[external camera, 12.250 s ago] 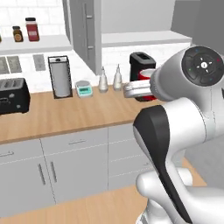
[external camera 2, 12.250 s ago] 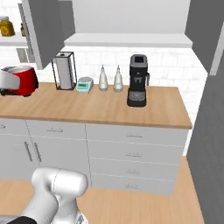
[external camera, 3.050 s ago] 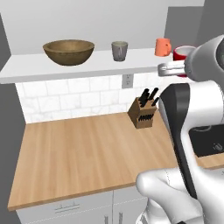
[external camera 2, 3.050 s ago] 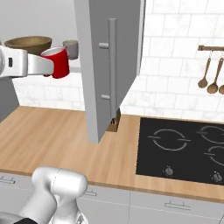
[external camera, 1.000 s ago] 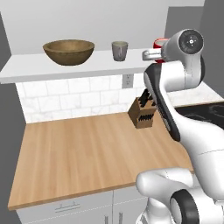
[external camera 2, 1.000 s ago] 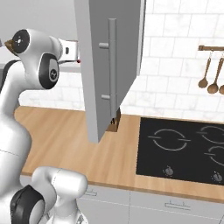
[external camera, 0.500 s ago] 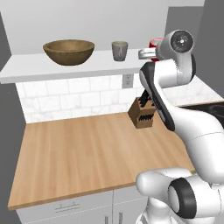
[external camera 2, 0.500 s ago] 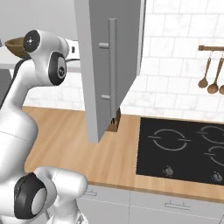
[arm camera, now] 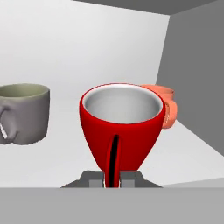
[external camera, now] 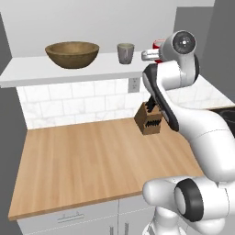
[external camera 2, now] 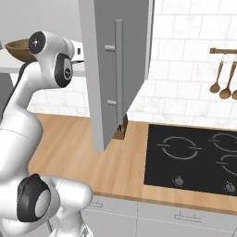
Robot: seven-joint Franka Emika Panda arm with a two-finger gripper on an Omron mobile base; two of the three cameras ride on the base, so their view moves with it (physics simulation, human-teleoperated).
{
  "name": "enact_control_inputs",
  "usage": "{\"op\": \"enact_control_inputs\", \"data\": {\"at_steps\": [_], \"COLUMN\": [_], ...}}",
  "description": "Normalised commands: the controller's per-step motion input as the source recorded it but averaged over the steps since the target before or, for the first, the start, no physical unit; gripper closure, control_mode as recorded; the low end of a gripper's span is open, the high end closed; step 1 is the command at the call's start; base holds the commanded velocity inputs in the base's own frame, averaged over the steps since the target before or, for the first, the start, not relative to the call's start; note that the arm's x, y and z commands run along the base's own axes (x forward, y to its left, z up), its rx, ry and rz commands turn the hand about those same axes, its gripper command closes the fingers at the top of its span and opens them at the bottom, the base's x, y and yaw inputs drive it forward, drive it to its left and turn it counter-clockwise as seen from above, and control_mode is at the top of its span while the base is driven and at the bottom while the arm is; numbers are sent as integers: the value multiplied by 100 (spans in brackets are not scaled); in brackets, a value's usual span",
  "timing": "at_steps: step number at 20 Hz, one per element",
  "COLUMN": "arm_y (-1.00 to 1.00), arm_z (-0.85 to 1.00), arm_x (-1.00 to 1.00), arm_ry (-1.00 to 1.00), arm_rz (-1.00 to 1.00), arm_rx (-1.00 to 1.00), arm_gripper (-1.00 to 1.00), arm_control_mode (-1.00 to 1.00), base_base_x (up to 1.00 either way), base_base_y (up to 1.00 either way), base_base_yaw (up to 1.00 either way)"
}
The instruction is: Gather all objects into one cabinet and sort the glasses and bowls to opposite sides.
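The red cup (arm camera: 122,127) was held upright above the white shelf (arm camera: 183,157), its thin handle pinched between the nearly closed fingers (arm camera: 94,178). The orange mug (arm camera: 168,109) sat just behind it, the grey tumbler (external camera: 125,53) nearby, and the wooden bowl (external camera: 72,54) farther along.

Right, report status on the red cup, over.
End effector shut on the red cup's handle. Red cup upright over the white shelf, grey cup one side, orange mug behind. Nothing blocking.
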Motion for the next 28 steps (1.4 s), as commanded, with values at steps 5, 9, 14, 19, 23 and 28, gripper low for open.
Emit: {"op": "enact_control_inputs", "data": {"at_steps": [5,9,14,19,23,28], "arm_y": [5,-5,-11,-8,0,0], "arm_z": [-7,-28,-34,-19,-6,-8], "arm_x": [0,26,41,47,56,28], "arm_ry": [0,0,0,0,0,0], "arm_rz": [2,2,3,3,0,0], "arm_rx": [0,0,1,1,0,0], "arm_gripper": [100,100,100,100,100,100], "arm_control_mode": [-100,-100,-100,-100,-100,-100], "base_base_x": [0,0,0,0,0,0], "base_base_y": [0,0,0,0,0,0], "base_base_yaw": [0,0,0,0,0,0]}}
